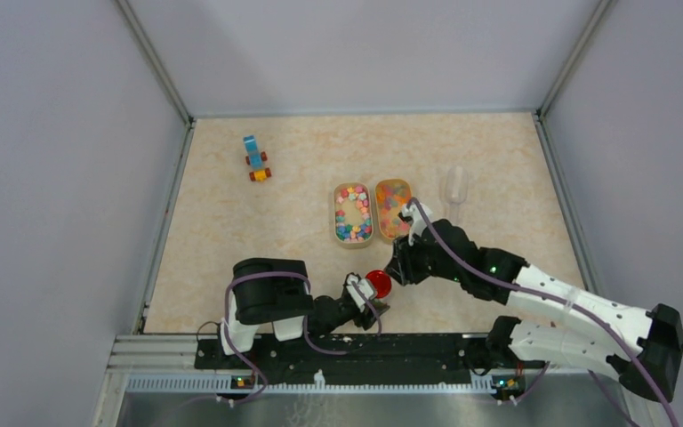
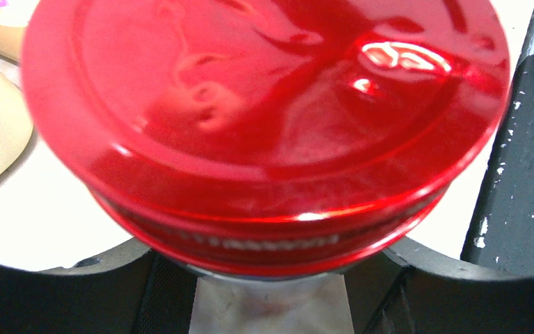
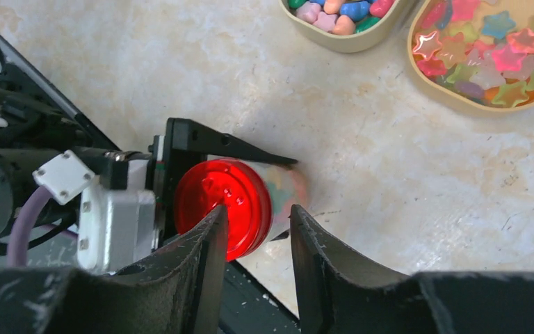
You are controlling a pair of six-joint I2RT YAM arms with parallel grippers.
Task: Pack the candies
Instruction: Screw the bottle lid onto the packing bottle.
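One tabletop point(image 1: 231, 231); the left end effector point(image 1: 369, 295) clamps one jar point(image 3: 288, 188) capped by one red lid point(image 3: 215, 202); the right end effector point(image 3: 257, 216), fingers parted, sits just beside that lid; two trays point(image 3: 348, 47) beyond hold the many candies point(image 1: 353, 218); one toy vehicle point(image 1: 256, 158) and one clear scoop point(image 1: 455, 185) lie farther off.

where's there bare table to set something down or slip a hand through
widest bare patch: left side of the table, between the toy vehicle and the left arm. also bare right of the clear scoop, and the far strip behind the two candy trays. crowded front centre: left gripper holds the red-lidded jar, right gripper open beside it.
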